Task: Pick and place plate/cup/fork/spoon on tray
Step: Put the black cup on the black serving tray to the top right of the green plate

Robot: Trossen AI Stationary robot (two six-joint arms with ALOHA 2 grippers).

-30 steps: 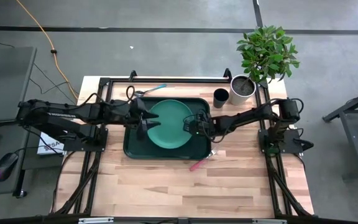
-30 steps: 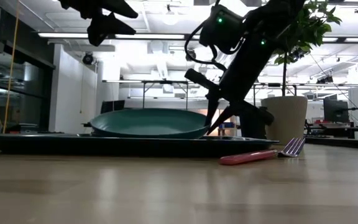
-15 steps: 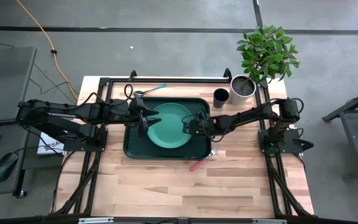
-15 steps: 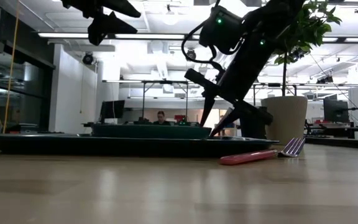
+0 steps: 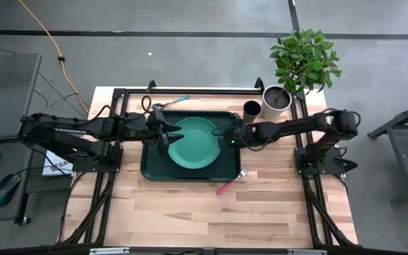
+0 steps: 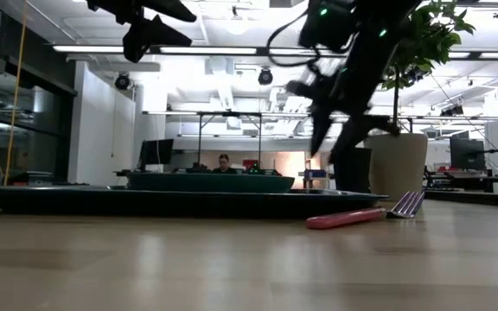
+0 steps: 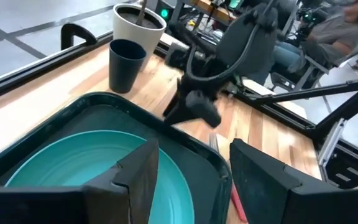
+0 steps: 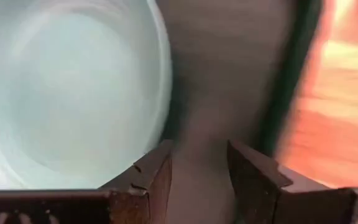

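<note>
The green plate [image 5: 193,142] lies flat inside the dark green tray [image 5: 152,164], also seen in the low view as plate [image 6: 210,181] and tray [image 6: 188,201]. My right gripper [image 5: 231,136] hangs open above the tray's right part, clear of the plate [image 8: 73,87]. Above the plate's left rim, high up, my left gripper [image 5: 163,134] is open and empty. The dark cup [image 5: 251,110] stands on the table beyond the tray's far right corner. The red-handled fork [image 5: 229,185] lies on the table near the tray's near right corner. Behind the tray lies the teal-handled spoon [image 5: 173,103].
A white plant pot [image 5: 276,100] with a leafy plant stands beside the cup at the far right. A black frame rail [image 5: 190,90] runs along the table's far edge. Bare wooden table [image 5: 211,219] stretches in front of the tray. People sit in the room beyond.
My right gripper has opened and let go of the plate's right rim. The plate, tilted before with that side raised, has dropped flat into the tray. The gripper has then risen and drawn back toward the table's right edge.
</note>
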